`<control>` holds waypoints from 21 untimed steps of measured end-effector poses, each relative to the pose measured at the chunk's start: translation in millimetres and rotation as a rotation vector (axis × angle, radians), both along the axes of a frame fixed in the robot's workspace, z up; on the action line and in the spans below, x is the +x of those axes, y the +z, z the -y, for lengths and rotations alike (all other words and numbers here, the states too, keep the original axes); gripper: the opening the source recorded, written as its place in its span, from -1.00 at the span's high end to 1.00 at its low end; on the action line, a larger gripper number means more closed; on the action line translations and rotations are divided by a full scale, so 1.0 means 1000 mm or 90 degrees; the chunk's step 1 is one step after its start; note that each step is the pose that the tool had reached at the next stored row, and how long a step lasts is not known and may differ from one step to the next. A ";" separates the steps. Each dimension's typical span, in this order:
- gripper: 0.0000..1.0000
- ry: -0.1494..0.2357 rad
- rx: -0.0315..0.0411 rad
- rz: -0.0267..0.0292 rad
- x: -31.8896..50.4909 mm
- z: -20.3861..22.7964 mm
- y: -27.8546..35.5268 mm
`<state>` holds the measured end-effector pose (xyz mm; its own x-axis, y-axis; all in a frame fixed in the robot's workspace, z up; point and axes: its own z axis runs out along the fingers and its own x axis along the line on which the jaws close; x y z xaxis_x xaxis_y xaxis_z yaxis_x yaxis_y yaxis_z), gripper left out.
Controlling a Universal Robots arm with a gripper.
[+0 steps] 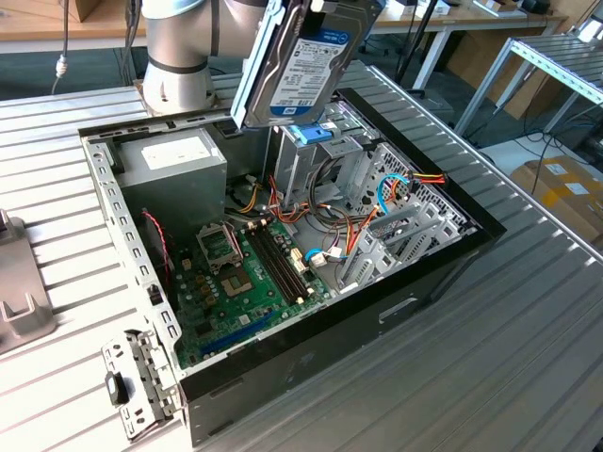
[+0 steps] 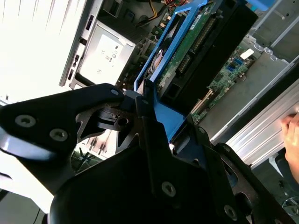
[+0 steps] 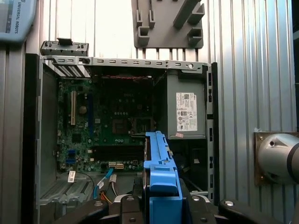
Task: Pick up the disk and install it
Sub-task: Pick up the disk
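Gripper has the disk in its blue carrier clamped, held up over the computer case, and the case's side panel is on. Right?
Not the panel. The computer case is open: the exterior view looks straight in at its motherboard. The rest holds: the gripper is shut on the disk in its blue carrier, held up over the case.

In the exterior view, my ribbed tabletop (image 1: 509, 367) carries the open computer case (image 1: 311, 350) at centre, the arm's base (image 1: 177, 89) at eleven o'clock, and what looks like a grey fixture (image 1: 19, 301) at nine.
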<state>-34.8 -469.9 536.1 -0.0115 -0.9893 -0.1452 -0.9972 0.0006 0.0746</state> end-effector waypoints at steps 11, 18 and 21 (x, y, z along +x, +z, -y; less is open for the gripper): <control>0.25 0.000 0.0001 0.0000 0.0018 0.0020 -0.0002; 0.25 0.000 0.0000 0.0000 0.0040 0.0020 -0.0002; 0.25 0.000 0.0001 0.0000 0.0057 0.0020 -0.0002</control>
<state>-29.1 -471.9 535.9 -0.0115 -0.9893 -0.1454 -0.9972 0.0006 0.0746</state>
